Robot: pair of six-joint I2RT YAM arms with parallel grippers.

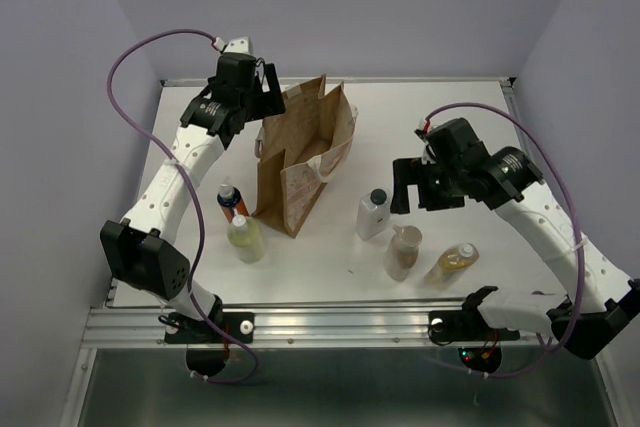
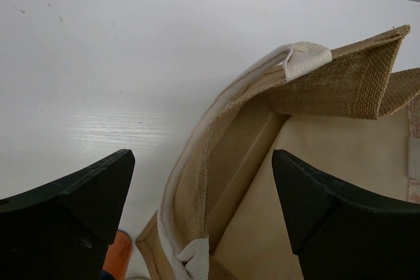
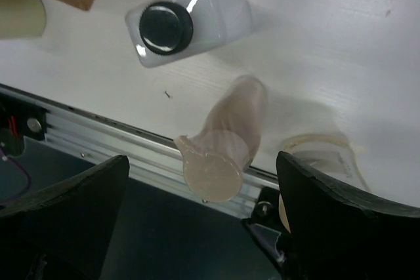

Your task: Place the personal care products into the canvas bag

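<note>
White surface [image 1: 330, 272], bare walls; the bag [image 1: 300, 162] stands open left of centre, the bottles [image 1: 245, 239] all outside it. My worry is that the tan bottle [image 1: 403, 252] sits close between the white bottle [image 1: 373, 214] and the amber bottle [image 1: 452, 262], so a skewed descent could topple a neighbour. The right arm hovers above it, fingers [image 3: 341, 221] wide. The left arm reaches far back, fingers [image 2: 79, 214] wide (astride the bag's rim).

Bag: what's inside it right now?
In the bag, only pale lining shows; nothing lies in the visible part. Its walls cover the lower corners, so those cannot be checked.
</note>
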